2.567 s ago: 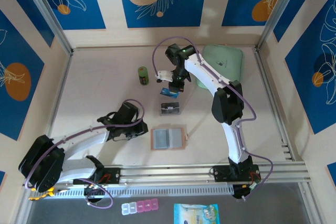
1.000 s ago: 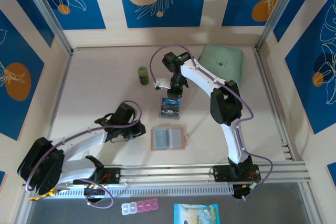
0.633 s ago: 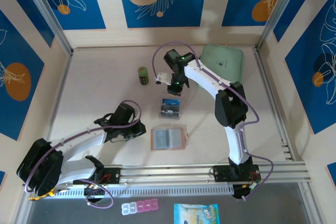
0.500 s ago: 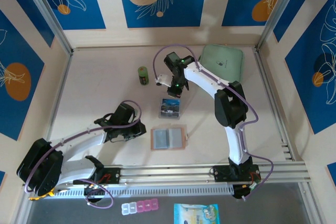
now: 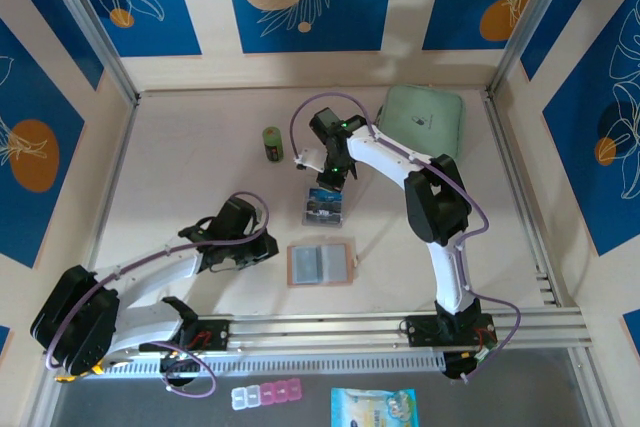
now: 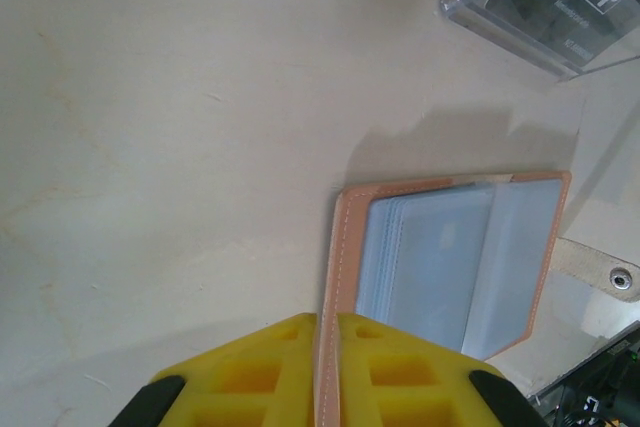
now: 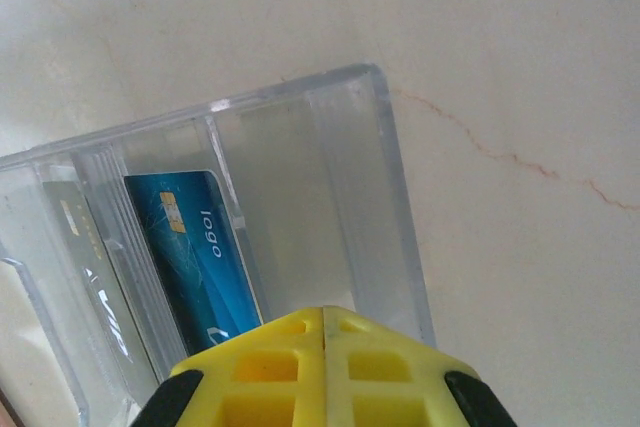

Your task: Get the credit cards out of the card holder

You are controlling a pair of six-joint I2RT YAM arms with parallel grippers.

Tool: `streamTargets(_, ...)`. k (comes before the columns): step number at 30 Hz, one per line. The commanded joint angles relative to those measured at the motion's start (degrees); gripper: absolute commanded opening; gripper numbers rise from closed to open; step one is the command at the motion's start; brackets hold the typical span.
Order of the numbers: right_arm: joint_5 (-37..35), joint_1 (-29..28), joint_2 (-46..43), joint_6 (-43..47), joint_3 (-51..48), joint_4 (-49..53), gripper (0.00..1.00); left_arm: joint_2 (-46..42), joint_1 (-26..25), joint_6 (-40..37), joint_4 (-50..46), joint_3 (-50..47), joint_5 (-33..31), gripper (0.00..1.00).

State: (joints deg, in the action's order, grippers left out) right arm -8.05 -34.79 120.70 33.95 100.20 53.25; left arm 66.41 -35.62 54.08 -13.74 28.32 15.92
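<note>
The card holder lies open on the table, a salmon-pink wallet with greyish clear pockets. My left gripper is shut on its left edge, and from above it sits at that same edge. Two credit cards rest in a clear plastic box: a blue one and a dark one. My right gripper is shut with nothing between its fingers. It hovers over the box's far end.
A small green can stands left of the right arm. A mint-green pouch lies at the back right. The wallet's snap tab sticks out to its right. A pill organiser and a blue packet lie in front of the rail.
The right gripper carried the blue card down to the clear box, let it go there, shut its jaws and then went down over the box again. The left arm and wallet stayed put.
</note>
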Motion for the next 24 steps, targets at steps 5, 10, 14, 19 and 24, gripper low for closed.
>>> streamTargets(5, -0.7, -0.2, -4.8, -4.6, 0.8, -0.4, 0.06, -0.3, 0.8, 0.4, 1.4, -0.9, 1.3, 0.12)
streamTargets(10, 2.1, -0.5, -9.0, -15.1, -2.1, -2.3, 0.06, 1.0, 0.7, 0.9, 3.3, -1.2, 2.2, 0.12)
streamTargets(14, 7.1, -1.3, -14.7, -26.8, -8.4, -7.2, 0.06, 1.7, 0.5, 1.1, 4.2, -1.1, 2.8, 0.12)
streamTargets(19, 12.8, -2.3, -21.7, -42.4, -17.9, -14.4, 0.06, 2.2, -0.1, 1.9, 5.7, -1.6, 3.6, 0.11)
streamTargets(24, 17.8, -2.6, -25.9, -56.4, -24.5, -17.3, 0.05, 2.7, -1.9, 3.4, 7.3, -2.2, 3.4, 0.11)
